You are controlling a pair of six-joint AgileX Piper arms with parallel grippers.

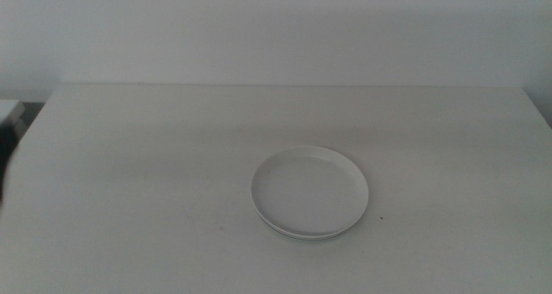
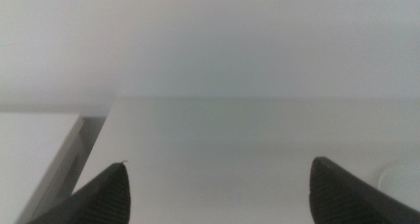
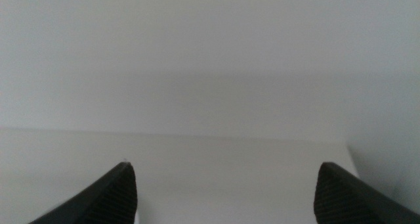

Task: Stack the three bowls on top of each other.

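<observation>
The bowls stand in one pile [image 1: 309,192] on the white table, right of its middle in the middle view. The top bowl is pale and its inside is empty. Thin rims of lower bowls [image 1: 304,236] show under its near edge; I cannot tell their colours. Neither gripper is near the pile. My left gripper [image 2: 220,163] is open and empty, and a faint curved bowl edge [image 2: 401,178] shows beside one jaw. My right gripper [image 3: 224,165] is open and empty over bare table, facing the wall.
The table [image 1: 155,173] is white, with a pale wall behind it. A white box [image 1: 9,111] sits off the far left corner, and a dark shape [image 1: 4,160] shows at the left edge. A second white surface [image 2: 33,152] lies beside the table.
</observation>
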